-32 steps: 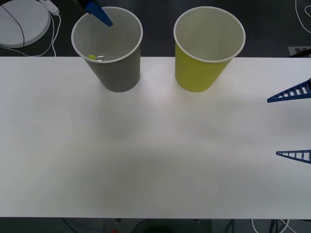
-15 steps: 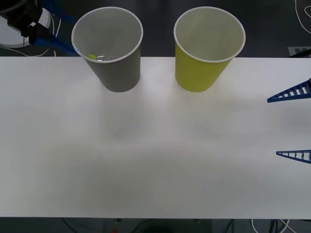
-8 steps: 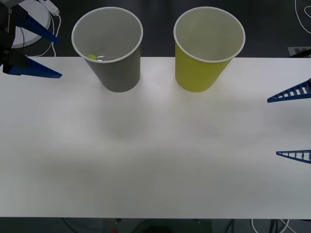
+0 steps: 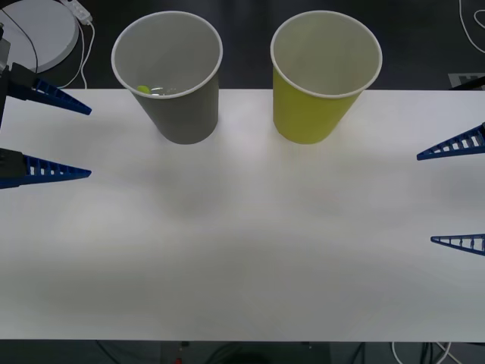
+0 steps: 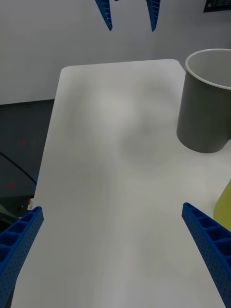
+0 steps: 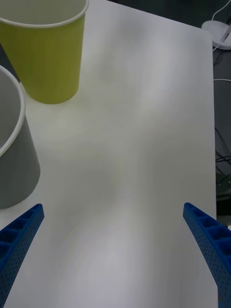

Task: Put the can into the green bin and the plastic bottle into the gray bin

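- The gray bin (image 4: 168,76) is seen upright at the far edge of the white surface (image 4: 242,250), toward the robot's left.
- The green bin (image 4: 324,74) is seen upright at the same far edge, to the right of the gray bin and apart from it.
- The plastic bottle (image 4: 154,90) is found inside the gray bin, low against its near wall in the front view; its lime-green cap and a bit of clear body are visible above the rim line.
- The inside of the green bin is shown as pale wall only in the front view; its bottom cannot be made out.
- The left hand (image 4: 89,141) is held at the left edge of the surface, beside the gray bin and not touching it; its two blue ribbed fingers are spread wide with nothing between them.
- In the left wrist view the left hand's fingers (image 6: 19,236) are seen at the two lower corners, with the gray bin (image 6: 14,159) and the green bin (image 6: 48,53) standing beyond them on the surface.
- The right hand (image 4: 426,199) is held at the right edge of the surface, well apart from both bins; its fingers are spread wide and nothing is gripped.
- In the right wrist view the gray bin (image 5: 204,103) is seen across the surface, a sliver of the green bin (image 5: 224,207) lies at the edge, and the left hand (image 5: 130,25) is seen farther off.
- A white round object (image 4: 38,30) with cables is seen on the dark floor beyond the surface's far left corner.
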{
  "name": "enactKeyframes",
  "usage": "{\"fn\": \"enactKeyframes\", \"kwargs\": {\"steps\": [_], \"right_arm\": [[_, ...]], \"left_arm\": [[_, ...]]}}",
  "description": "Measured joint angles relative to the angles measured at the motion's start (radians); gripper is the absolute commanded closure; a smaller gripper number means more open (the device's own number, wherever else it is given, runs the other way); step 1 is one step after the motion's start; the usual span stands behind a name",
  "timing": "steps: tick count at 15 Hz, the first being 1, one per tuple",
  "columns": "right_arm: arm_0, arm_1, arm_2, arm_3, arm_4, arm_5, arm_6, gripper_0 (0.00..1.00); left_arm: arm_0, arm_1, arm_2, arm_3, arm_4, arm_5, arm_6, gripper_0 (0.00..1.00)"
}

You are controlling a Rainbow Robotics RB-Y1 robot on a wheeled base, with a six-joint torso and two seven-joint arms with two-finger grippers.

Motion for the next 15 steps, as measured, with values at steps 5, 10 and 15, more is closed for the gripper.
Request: {"fn": "enactKeyframes", "kwargs": {"steps": [5,10,15], "right_arm": [[0.000,0.000,0.000,0.000,0.000,0.000,0.000,0.00],[0.000,0.000,0.000,0.000,0.000,0.000,0.000,0.00],[0.000,0.000,0.000,0.000,0.000,0.000,0.000,0.00]], "left_arm": [[0.175,-0.002,0.039,-0.003,0.083,0.041,-0.239,0.00],[0.339,-0.003,0.131,-0.036,0.104,0.047,-0.365,0.00],[0.471,-0.002,0.236,-0.087,0.128,0.047,-0.394,0.00]]}}
